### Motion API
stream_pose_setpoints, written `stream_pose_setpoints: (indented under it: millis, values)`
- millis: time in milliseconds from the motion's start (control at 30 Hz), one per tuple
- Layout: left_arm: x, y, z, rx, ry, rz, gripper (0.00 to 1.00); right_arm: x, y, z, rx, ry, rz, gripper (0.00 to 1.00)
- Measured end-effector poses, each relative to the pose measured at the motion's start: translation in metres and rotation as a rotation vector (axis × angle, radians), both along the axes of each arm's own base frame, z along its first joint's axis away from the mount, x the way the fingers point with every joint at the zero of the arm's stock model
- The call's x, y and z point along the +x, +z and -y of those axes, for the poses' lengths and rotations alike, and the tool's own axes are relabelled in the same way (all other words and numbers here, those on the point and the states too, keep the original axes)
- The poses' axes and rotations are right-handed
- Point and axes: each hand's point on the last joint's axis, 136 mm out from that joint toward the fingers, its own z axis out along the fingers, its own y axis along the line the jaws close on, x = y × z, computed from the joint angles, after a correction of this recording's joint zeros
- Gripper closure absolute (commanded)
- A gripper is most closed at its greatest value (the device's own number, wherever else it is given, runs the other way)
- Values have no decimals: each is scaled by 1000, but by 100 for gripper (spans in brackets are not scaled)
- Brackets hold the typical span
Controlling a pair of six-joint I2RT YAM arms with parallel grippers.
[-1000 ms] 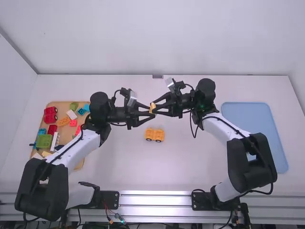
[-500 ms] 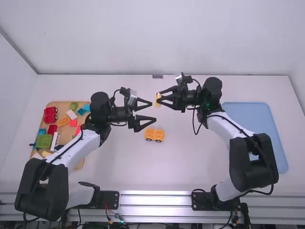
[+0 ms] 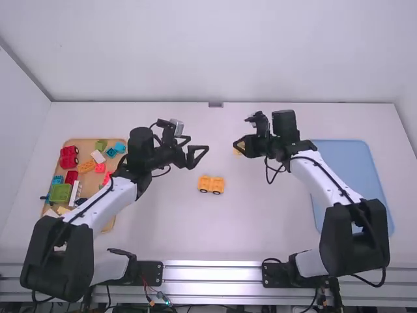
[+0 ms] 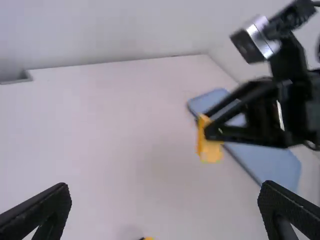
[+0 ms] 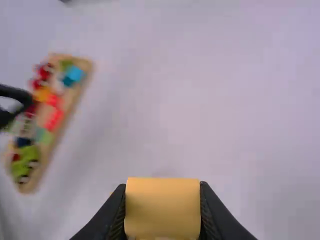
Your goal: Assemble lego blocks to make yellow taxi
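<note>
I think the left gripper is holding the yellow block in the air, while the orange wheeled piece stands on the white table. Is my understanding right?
Not quite: the right gripper holds the yellow block in the air, as the right wrist view shows. The orange wheeled piece does stand on the white table.

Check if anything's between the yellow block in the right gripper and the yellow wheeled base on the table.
Nothing visible stands between the yellow block, held in the right gripper, and the yellow wheeled base. The left gripper hangs open nearby, but looks off to one side of that line.
</note>
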Motion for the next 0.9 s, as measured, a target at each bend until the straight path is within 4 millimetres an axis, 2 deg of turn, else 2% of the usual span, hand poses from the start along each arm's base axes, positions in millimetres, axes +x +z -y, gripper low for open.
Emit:
stream_pose_setpoints:
  millis: [67,167,200,267,400,533,600,700,900]
  values:
    - [4,0,-4,10,29,6,1,-7,-6,6,-112,-36,-42,100]
    - [11,1,-9,22,76,24,1,-30,-22,18,-291,-81,-140,100]
    - [12,2,-10,24,85,30,1,-34,-28,20,-328,-90,-162,96]
    - [14,2,-12,29,100,32,1,-39,-45,25,-396,-104,-215,100]
    - [15,0,-14,35,109,25,1,-46,-84,29,-473,-151,-334,100]
    - [14,-3,-15,40,112,12,1,-60,-108,30,-466,-319,-494,100]
    - [14,-5,-16,42,112,5,1,-65,-110,32,-452,-401,-547,100]
    - [13,-7,-16,44,112,-3,1,-66,-112,32,-375,-636,-638,100]
    - [12,-10,-16,48,112,-20,1,-56,-112,29,-192,-1028,-741,100]
